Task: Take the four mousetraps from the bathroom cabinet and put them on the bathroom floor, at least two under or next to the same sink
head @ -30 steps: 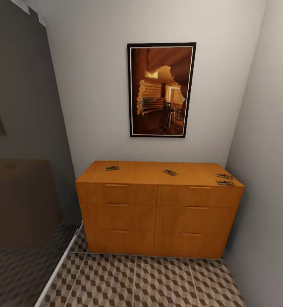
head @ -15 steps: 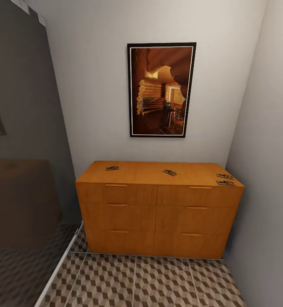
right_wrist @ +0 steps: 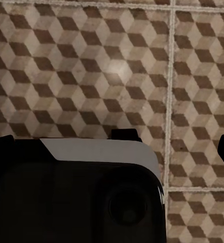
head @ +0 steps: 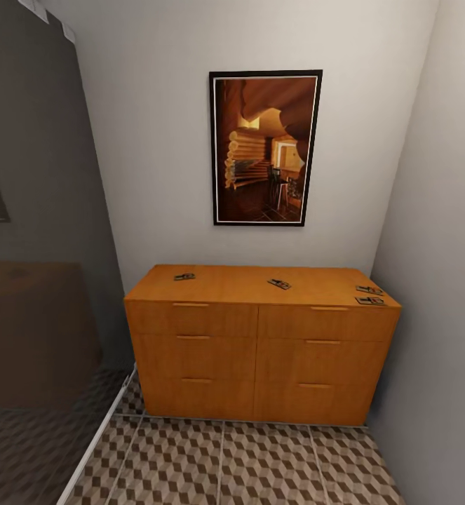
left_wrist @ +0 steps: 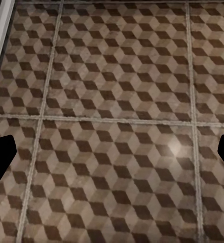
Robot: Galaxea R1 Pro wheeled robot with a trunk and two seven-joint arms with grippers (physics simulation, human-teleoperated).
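The cabinet [head: 261,344] stands against the far white wall in the head view, its right end close to the side wall. It has 2 columns of 3 drawers, each with a slim bar handle. All 4 mousetraps lie flat on its top. The 1st mousetrap [head: 184,276] sits near the left end, toward the back. The 2nd mousetrap [head: 279,284] lies a little right of the middle, turned at an angle. The 3rd mousetrap [head: 369,290] and the 4th mousetrap [head: 369,301] lie at the right end, just beside each other, with the 4th nearer the front edge. They are too small to make out any detail beyond dark metal on brown wood.

A framed picture [head: 265,147] hangs on the wall above the cabinet. A dark glass panel [head: 39,245] with a pale frame stands at the left, well apart from the traps. The bathroom floor [head: 232,463], tiled in a cube pattern with pale grout lines, stretches in front of the cabinet.

In the left wrist view the left claw [left_wrist: 112,152] shows as 2 dark tips at opposite edges, spread wide, with nothing between them but the tiled floor [left_wrist: 112,101]. In the right wrist view the right claw [right_wrist: 114,147] shows dark tips likewise far apart and holds nothing; a dark and grey part of the robot's body [right_wrist: 76,192] lies below it, over the same tiles.
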